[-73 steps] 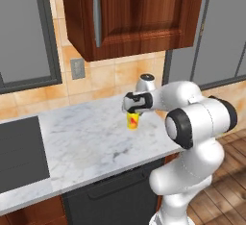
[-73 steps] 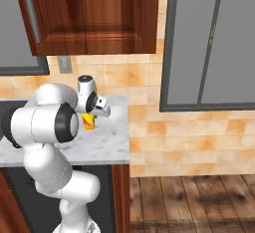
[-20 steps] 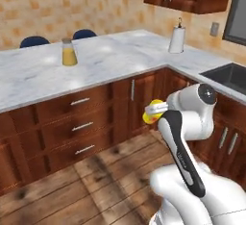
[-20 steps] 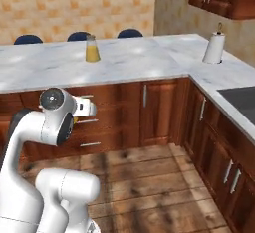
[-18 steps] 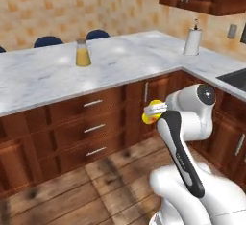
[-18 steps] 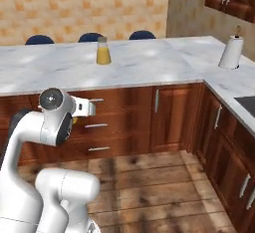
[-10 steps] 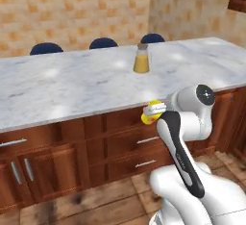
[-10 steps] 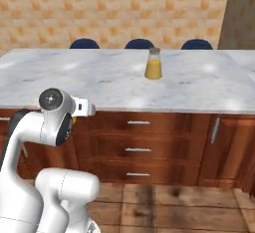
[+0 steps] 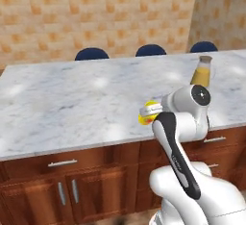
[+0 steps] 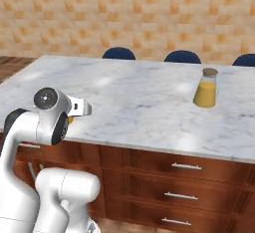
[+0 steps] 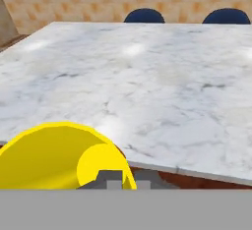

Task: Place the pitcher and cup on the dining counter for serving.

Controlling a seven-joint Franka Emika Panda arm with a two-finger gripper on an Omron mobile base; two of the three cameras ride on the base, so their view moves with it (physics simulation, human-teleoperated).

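Observation:
The small yellow cup (image 9: 150, 114) hangs in front of the dining counter's near edge, with my gripper (image 9: 145, 111) shut on it. In the hand view the cup (image 11: 54, 158) takes up the lower left, against the fingertips of the gripper (image 11: 122, 179). From the right base camera the gripper (image 10: 84, 108) points toward the counter, with a sliver of the cup (image 10: 71, 120) below it. The pitcher (image 9: 201, 72) of orange liquid with a brown lid stands on the dining counter (image 9: 72, 104), to the right of the cup. It appears again in the right base view as the pitcher (image 10: 205, 87) on the counter (image 10: 139, 97).
Blue chairs (image 9: 92, 54) (image 9: 151, 50) (image 9: 203, 46) line the counter's far side, backed by a tan tiled wall. Reddish-brown drawers and doors (image 9: 62, 163) (image 10: 187, 166) run under the marble top. The marble stretches broad and bare to the left of the pitcher.
The whole picture has shifted, so the base has moved: the counter is closer and the pitcher sits further right. The cup stays in the shut gripper.

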